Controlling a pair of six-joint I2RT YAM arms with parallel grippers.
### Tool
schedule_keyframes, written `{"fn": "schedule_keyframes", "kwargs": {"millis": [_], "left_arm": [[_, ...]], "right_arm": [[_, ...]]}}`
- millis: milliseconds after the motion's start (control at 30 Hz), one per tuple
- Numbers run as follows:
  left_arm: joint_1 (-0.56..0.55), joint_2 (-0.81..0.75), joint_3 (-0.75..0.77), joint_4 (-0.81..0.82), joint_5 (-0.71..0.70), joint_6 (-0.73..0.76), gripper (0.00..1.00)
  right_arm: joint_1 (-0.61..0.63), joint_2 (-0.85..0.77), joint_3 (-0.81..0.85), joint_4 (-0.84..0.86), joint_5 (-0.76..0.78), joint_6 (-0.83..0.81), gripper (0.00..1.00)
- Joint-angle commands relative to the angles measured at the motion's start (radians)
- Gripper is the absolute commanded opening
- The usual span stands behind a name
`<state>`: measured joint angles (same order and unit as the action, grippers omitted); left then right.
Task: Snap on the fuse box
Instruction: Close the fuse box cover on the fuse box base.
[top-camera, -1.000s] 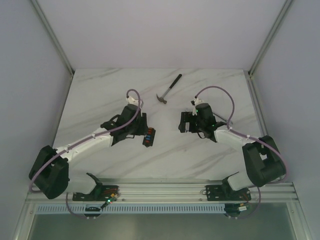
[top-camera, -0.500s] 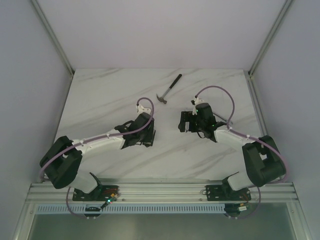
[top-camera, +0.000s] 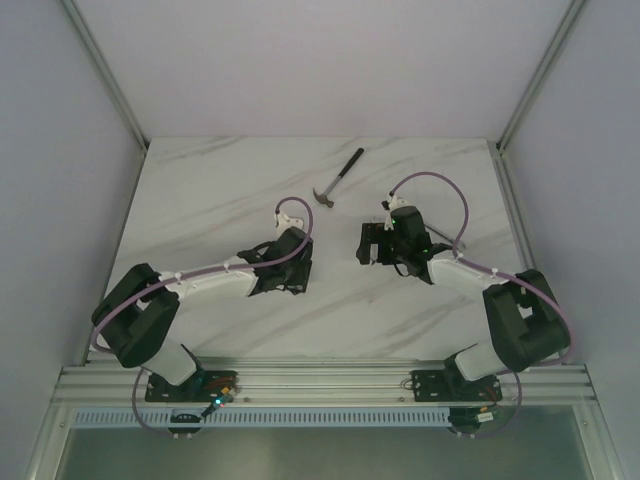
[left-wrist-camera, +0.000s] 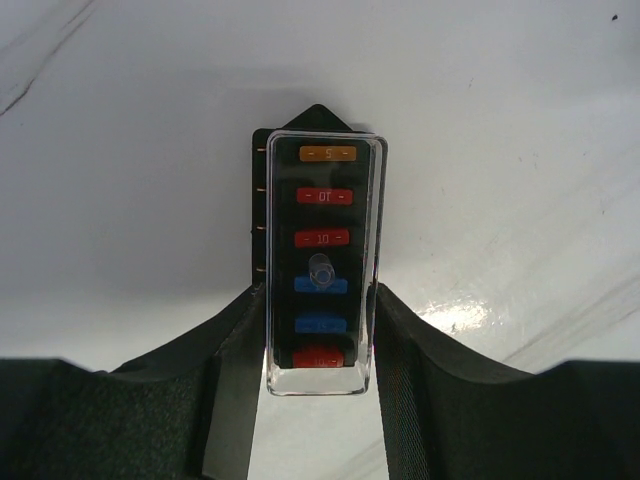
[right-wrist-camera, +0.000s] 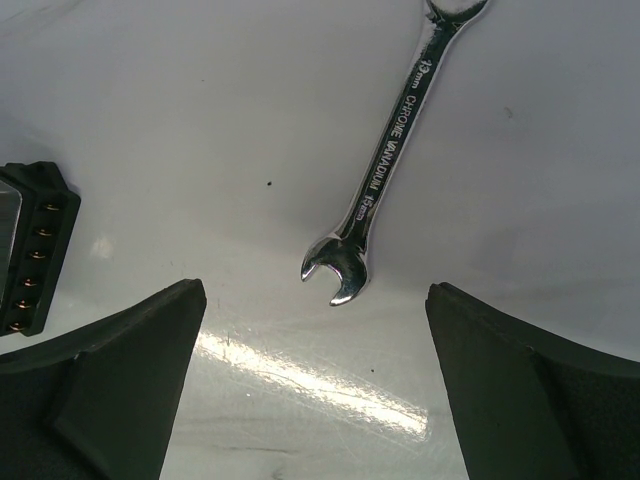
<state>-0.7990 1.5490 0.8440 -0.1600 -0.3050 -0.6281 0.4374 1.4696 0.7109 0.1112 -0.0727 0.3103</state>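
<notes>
Only its wrist view shows the left gripper (left-wrist-camera: 317, 292) clamping the black, clear-lidded plastic fuse box (left-wrist-camera: 322, 200); the right gripper (right-wrist-camera: 315, 300) gapes over a chrome wrench (right-wrist-camera: 388, 165) on the white marbled table (right-wrist-camera: 200, 120).

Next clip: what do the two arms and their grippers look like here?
Both the left arm and right arm have white links between bulky black joint housings, each with a looping mauve cable. The left gripper and right gripper have broad matte-black fingers with a finely textured face. No markings show.
</notes>
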Motion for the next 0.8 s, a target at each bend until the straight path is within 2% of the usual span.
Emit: {"fn": "schedule_keyframes", "kwargs": {"millis": [0, 167, 300, 400, 533, 667, 767], "left_arm": [[-0.004, 0.037, 0.025, -0.002, -0.005, -0.022, 0.53], [-0.003, 0.023, 0.030, -0.003, 0.004, -0.020, 0.61], [-0.002, 0.001, 0.040, -0.012, 0.009, -0.018, 0.72], [0.012, -0.030, 0.047, -0.024, 0.021, -0.019, 0.74], [0.057, -0.076, 0.043, -0.020, 0.074, -0.011, 0.73], [0.109, -0.092, 0.031, 0.016, 0.149, -0.001, 0.68], [0.148, -0.079, 0.025, 0.051, 0.205, 0.000, 0.63]], "right_arm": [[-0.005, 0.015, 0.002, 0.024, 0.016, 0.006, 1.00], [-0.005, 0.017, 0.002, 0.028, 0.002, 0.004, 1.00], [-0.003, 0.017, 0.002, 0.034, -0.025, -0.003, 1.00], [-0.005, 0.020, 0.007, 0.046, -0.074, -0.003, 1.00], [0.006, 0.031, 0.029, 0.068, -0.195, 0.026, 1.00], [0.029, 0.061, 0.062, 0.124, -0.311, 0.091, 0.97], [0.056, 0.129, 0.098, 0.173, -0.383, 0.152, 0.89]]}}
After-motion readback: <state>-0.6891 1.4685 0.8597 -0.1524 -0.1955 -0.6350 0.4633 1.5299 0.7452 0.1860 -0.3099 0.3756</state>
